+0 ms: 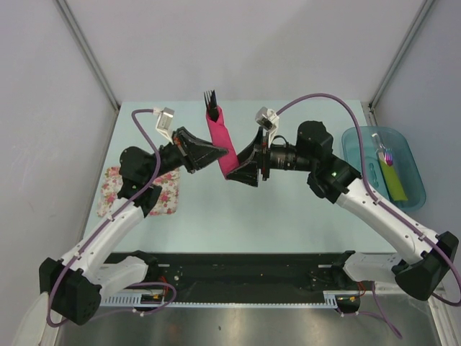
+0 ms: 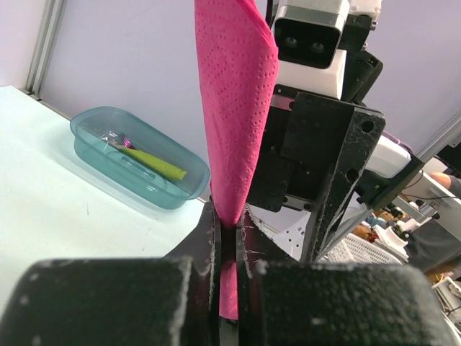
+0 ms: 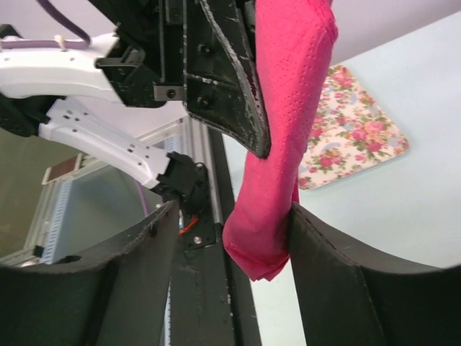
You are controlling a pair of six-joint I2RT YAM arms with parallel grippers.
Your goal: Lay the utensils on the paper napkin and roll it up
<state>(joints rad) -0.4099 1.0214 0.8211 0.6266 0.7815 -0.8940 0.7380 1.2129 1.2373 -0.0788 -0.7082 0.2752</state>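
Observation:
The magenta paper napkin (image 1: pixel 220 137) is rolled into a slim tube around the utensils and held up off the table. Black fork tines (image 1: pixel 210 96) stick out of its far end beside another black utensil. My left gripper (image 1: pixel 227 156) is shut on the roll near its lower end, and the left wrist view shows the fingers (image 2: pixel 229 238) pinching the pink paper (image 2: pixel 234 108). My right gripper (image 1: pixel 242 173) is open around the roll's bottom end. In the right wrist view (image 3: pixel 234 209) the napkin (image 3: pixel 284 144) hangs between the jaws against the right finger.
A teal plastic tub (image 1: pixel 360 131) at the right holds plastic utensils and a yellow-green strip (image 1: pixel 394 182); the tub also shows in the left wrist view (image 2: pixel 137 155). A floral cloth (image 1: pixel 144 191) lies at the left, also in the right wrist view (image 3: pixel 353 137).

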